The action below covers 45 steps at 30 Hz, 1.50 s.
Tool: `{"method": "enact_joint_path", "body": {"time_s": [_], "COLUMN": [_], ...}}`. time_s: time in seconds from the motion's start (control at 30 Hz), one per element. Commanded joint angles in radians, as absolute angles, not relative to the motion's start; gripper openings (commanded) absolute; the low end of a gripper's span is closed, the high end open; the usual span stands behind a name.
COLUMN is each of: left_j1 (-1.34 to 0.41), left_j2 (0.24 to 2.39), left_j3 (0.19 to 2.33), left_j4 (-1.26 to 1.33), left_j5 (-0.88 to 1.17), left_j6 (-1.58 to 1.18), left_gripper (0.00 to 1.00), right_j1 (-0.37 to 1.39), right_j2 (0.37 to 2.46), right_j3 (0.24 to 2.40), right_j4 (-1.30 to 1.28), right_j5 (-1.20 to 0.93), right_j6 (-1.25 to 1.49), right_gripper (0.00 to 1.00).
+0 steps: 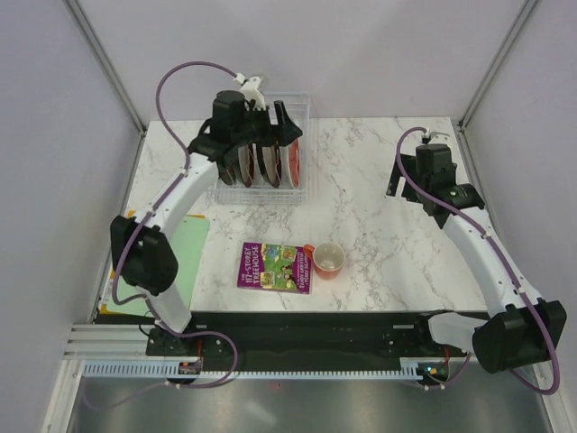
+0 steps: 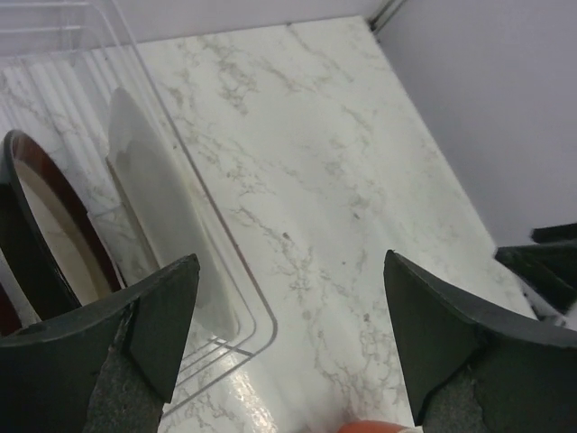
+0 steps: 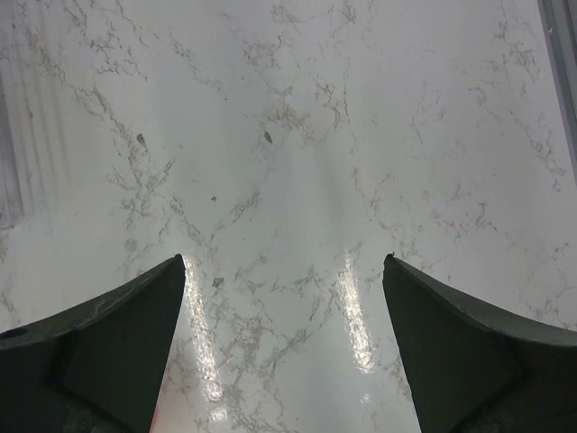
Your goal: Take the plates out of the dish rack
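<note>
Top external: four plates (image 1: 269, 162) stand upright in one dish rack (image 1: 303, 104), faces sideways (rims run near-far); left gripper (image 2: 288, 271), right gripper (image 3: 284, 266) spread, empty

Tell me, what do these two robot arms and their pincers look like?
The left arm and right arm have curved white segments joined by bulky black joints. A purple cable loops along each. The left gripper and right gripper each end in two dark, wedge-shaped fingers.
</note>
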State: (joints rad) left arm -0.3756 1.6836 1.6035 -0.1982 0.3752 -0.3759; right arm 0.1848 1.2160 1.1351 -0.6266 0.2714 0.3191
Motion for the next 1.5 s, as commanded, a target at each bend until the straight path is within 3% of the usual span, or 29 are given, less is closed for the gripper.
{"method": "enact_joint_path", "body": {"time_s": [0.0, 0.43, 0.53, 0.63, 0.7, 0.73, 1.1, 1.13, 1.17, 1.2, 1.27, 1.33, 1.37, 1.47], "left_j1": [-0.474, -0.594, -0.600, -0.606, -0.610, -0.611, -0.611, -0.611, -0.612, -0.611, -0.611, -0.611, -0.611, -0.609], "left_j2": [1.788, 1.931, 1.963, 2.012, 2.051, 2.060, 2.138, 2.146, 2.148, 2.149, 2.160, 2.171, 2.178, 2.177], "left_j3": [1.722, 1.809, 1.825, 1.847, 1.865, 1.865, 1.891, 1.891, 1.885, 1.882, 1.887, 1.894, 1.896, 1.887], "left_j4": [-0.276, -0.331, -0.336, -0.348, -0.353, -0.353, -0.364, -0.365, -0.367, -0.367, -0.365, -0.365, -0.367, -0.367], "left_j5": [0.103, -0.442, -0.489, -0.526, -0.553, -0.555, -0.623, -0.623, -0.626, -0.620, -0.609, -0.606, -0.600, -0.594], "left_j6": [-0.266, -0.203, -0.192, -0.179, -0.166, -0.163, -0.129, -0.129, -0.138, -0.141, -0.144, -0.146, -0.146, -0.160], "left_gripper": [0.89, 0.80, 0.62, 0.35, 0.09, 0.04, 0.02, 0.08, 0.22, 0.29, 0.13, 0.13, 0.04, 0.02], "right_j1": [0.179, 0.178, 0.178, 0.179, 0.179, 0.178, 0.178, 0.178, 0.178, 0.178, 0.179, 0.179, 0.179, 0.179], "right_j2": [1.215, 1.233, 1.239, 1.241, 1.243, 1.244, 1.273, 1.272, 1.269, 1.267, 1.266, 1.267, 1.266, 1.264], "right_j3": [1.178, 1.166, 1.170, 1.169, 1.166, 1.163, 1.160, 1.157, 1.157, 1.152, 1.151, 1.147, 1.144, 1.140], "right_j4": [-0.614, -0.591, -0.589, -0.584, -0.577, -0.575, -0.568, -0.568, -0.568, -0.568, -0.569, -0.569, -0.569, -0.569], "right_j5": [0.293, 0.270, 0.272, 0.262, 0.243, 0.238, 0.207, 0.204, 0.206, 0.209, 0.212, 0.215, 0.215, 0.219], "right_j6": [0.291, 0.278, 0.279, 0.282, 0.288, 0.288, 0.299, 0.301, 0.299, 0.299, 0.298, 0.296, 0.295, 0.291], "right_gripper": [0.98, 0.98, 0.98, 0.98, 0.98, 0.98, 0.98, 0.98, 0.98, 0.98, 0.98, 0.98, 0.98, 0.98]}}
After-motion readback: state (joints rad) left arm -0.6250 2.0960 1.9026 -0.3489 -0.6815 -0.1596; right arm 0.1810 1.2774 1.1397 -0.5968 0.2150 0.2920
